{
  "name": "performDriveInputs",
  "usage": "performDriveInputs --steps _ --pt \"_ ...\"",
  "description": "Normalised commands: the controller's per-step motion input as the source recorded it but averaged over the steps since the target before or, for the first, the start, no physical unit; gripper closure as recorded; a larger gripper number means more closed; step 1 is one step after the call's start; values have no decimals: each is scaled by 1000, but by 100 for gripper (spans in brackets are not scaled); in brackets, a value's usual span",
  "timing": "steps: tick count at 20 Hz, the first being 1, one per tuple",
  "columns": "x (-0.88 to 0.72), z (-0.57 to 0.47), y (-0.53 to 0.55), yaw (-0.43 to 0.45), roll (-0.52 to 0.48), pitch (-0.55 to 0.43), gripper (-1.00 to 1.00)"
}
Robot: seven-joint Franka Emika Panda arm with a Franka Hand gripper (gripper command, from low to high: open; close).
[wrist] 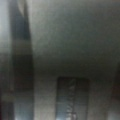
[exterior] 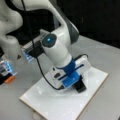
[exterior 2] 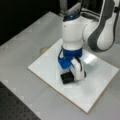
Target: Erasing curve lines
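downward, bent arm, claw (exterior 2: 68,76) clamped on black eraser (exterior 2: 67,77) against white board (exterior 2: 47,68)

The board (exterior 2: 97,92) is bare on most sides — lots of room. Only the arm (exterior 2: 72,32) and eraser (exterior 2: 67,78) stand mid-board.

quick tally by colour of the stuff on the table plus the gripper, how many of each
white: 2, the board and the gripper over it
black: 1, the eraser block at the gripper's tip, down on the board
orange: 1, a small piece at a front view's left
dark curve lines: 0 visible on the board
tan: 1, a small piece beside the board
total: 5
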Motion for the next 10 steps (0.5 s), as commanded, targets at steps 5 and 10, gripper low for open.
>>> performDriveInputs --steps 5,10 --pt "496 -706 343 -276 131 -8 100" --pt "291 -456 197 -225 43 79 100"
